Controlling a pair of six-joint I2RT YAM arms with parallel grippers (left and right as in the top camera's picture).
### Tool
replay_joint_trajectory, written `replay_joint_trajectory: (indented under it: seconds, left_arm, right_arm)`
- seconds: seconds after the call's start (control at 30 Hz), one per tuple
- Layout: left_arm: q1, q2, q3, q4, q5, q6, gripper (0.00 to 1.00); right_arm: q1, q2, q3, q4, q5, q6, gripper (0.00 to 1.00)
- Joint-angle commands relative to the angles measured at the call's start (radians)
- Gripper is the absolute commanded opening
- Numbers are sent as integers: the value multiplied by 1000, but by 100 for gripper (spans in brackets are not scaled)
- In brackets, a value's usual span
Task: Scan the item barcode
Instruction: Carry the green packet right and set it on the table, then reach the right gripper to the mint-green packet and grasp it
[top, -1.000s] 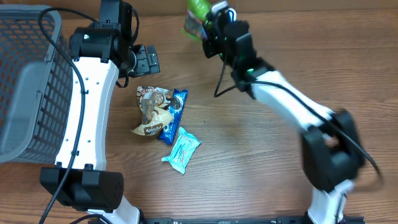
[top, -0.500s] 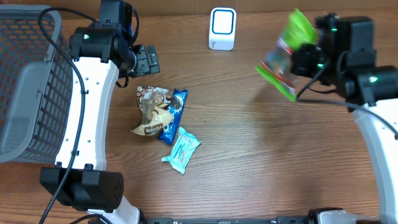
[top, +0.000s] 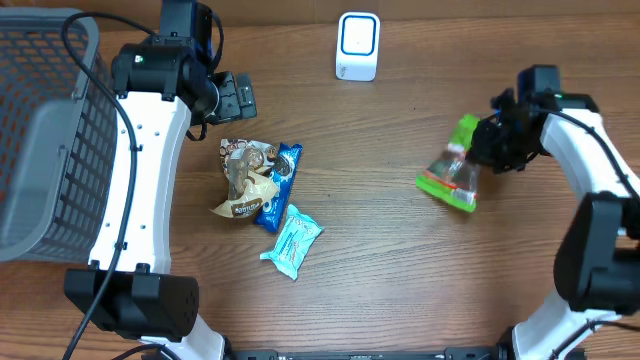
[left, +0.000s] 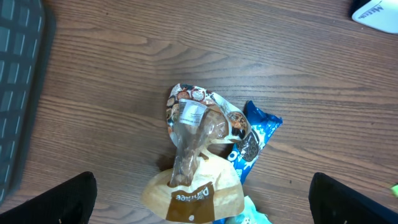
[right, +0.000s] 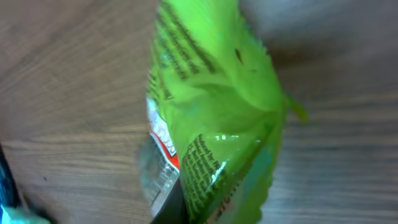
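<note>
Now the right gripper (top: 492, 141) is pressed shut on one end of the green snack bag (top: 452, 172). The bag reaches out from its fingers to the hand's left, low over the table (top: 400, 290), and I cannot tell if its far end touches the wood. The white scanner (top: 357, 46) stands well apart from this hand, farther to its left and ahead of it. The left gripper (top: 236, 97) has its fingers spread wide and holds nothing, and just below it a brown snack packet (left: 193, 155) and a blue packet (left: 255, 140) lie touching.
</note>
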Motion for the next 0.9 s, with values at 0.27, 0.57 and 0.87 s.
replay_joint_trajectory:
  seconds: [0.27, 0.57, 0.87]
  left_arm:
    - [-1, -9, 16, 2, -5, -3, 100]
    - [-1, -9, 16, 2, -5, -3, 100]
    - [-1, -9, 16, 2, -5, -3, 100]
  right_arm:
    - [-37, 18, 51, -144, 63, 180, 34]
    - [42, -20, 282, -295, -213, 124, 53]
    - [376, -20, 235, -264, -158, 204, 69]
